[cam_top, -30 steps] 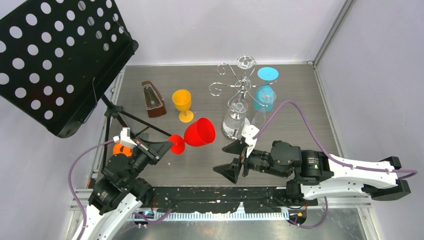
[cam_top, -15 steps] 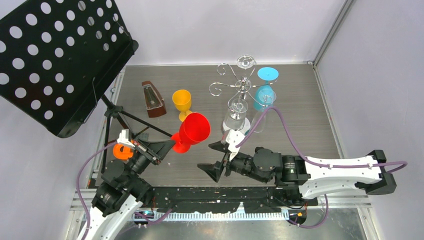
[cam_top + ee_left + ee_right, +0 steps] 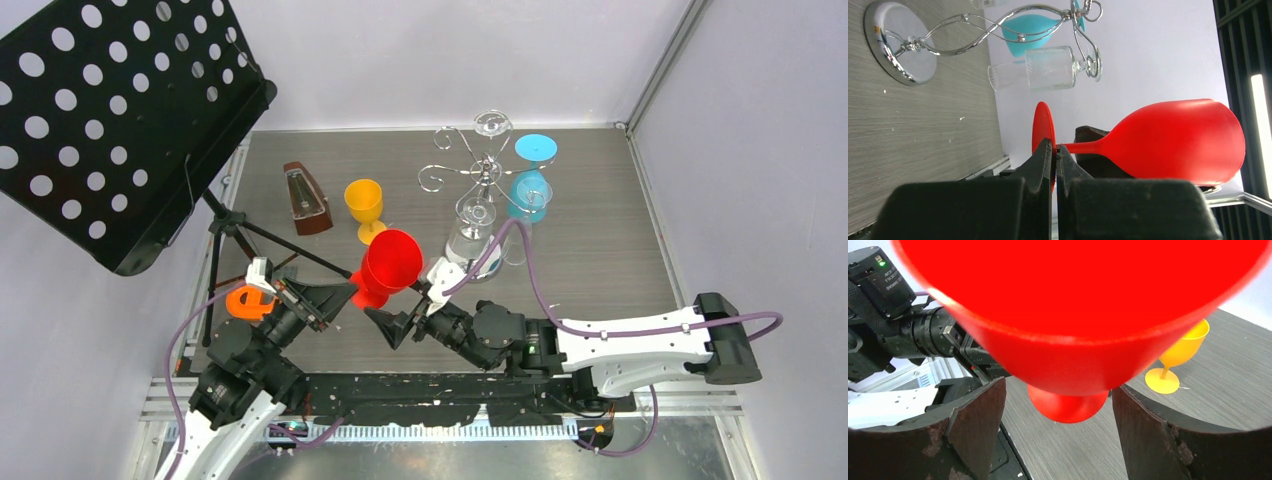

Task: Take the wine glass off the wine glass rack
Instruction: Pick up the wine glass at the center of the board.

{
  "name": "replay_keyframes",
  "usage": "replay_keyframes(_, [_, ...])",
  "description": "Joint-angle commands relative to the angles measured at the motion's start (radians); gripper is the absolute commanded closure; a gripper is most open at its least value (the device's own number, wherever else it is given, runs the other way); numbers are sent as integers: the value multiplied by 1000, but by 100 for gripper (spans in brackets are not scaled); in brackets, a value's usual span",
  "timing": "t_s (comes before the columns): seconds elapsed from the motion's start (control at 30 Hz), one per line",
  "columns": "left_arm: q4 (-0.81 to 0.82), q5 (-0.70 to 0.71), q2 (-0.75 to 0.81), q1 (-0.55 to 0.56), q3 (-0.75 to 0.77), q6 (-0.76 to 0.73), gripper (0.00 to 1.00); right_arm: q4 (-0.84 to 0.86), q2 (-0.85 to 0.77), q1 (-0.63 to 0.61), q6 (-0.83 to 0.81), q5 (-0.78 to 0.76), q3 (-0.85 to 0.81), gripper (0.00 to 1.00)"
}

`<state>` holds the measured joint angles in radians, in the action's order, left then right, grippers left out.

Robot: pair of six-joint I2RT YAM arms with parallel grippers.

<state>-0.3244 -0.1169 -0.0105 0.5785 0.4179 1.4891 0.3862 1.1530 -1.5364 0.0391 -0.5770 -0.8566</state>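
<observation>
The wine glass rack (image 3: 484,170) is a chrome wire stand at the back of the table, with clear glasses (image 3: 470,238) and a blue glass (image 3: 528,190) hanging on it. It also shows in the left wrist view (image 3: 973,25). A red wine glass (image 3: 390,262) is off the rack. My left gripper (image 3: 350,293) is shut on the rim of its foot (image 3: 1040,125) and holds it tilted above the table. My right gripper (image 3: 410,300) is open. Its fingers (image 3: 978,425) stand either side of the red bowl (image 3: 1083,315), below it, not touching.
A yellow goblet (image 3: 366,208) and a brown metronome (image 3: 307,198) stand left of the rack. A black perforated music stand (image 3: 110,110) on a tripod fills the far left. An orange piece (image 3: 245,300) sits by the left arm.
The left gripper has swung the red glass from lying sideways to more upright, shifting it slightly left. The right arm has moved left, bringing its open jaws up to the red bowl.
</observation>
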Motion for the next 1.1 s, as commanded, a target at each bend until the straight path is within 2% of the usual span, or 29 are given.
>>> replay_keyframes(0.0, [80, -35, 82, -2, -6, 27, 100, 234, 46, -6, -33, -63, 8, 16])
replay_keyframes(0.33, [118, -64, 125, -3, -38, 65, 100, 463, 159, -5, -115, -105, 13, 19])
replay_keyframes(0.67, [180, -93, 135, -2, -58, 102, 100, 567, 236, -5, -159, -124, 8, 36])
replay_keyframes(0.77, [186, -101, 135, -2, -52, 105, 100, 578, 237, -5, -167, -134, 14, 46])
replay_keyframes(0.97, [194, -115, 149, -3, -59, 119, 100, 609, 215, -5, -166, -160, 48, 72])
replay_keyframes(1.07, [211, -124, 158, -2, -68, 138, 100, 599, 211, -5, -181, -165, 49, 92])
